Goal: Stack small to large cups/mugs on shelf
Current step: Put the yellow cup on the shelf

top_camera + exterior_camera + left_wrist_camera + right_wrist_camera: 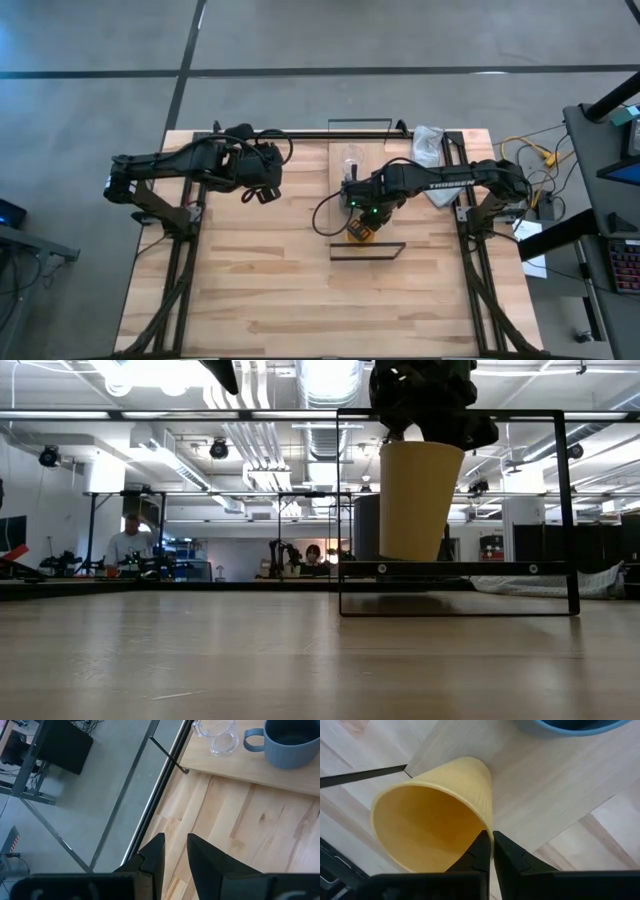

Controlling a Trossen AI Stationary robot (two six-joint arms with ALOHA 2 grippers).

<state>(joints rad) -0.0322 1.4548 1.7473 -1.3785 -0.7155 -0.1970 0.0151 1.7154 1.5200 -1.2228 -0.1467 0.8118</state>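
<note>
Right gripper [489, 851] pinches yellow cup [437, 815] rim, cup on shelf [555, 785] end beside blue mug [290, 742]. Placing step; next: release, lift clear. Left gripper [175, 855] idle, slightly parted, over table.

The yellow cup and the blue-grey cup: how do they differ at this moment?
The yellow cup is pinched at its rim by the right gripper; the blue-grey cup stands free, touched by no gripper. The yellow cup has no handle and tapers toward its base; the blue-grey cup has a side handle and looks rounder. The yellow cup is at the shelf end; the blue-grey cup sits by the clear glass. Both are upright and empty.
</note>
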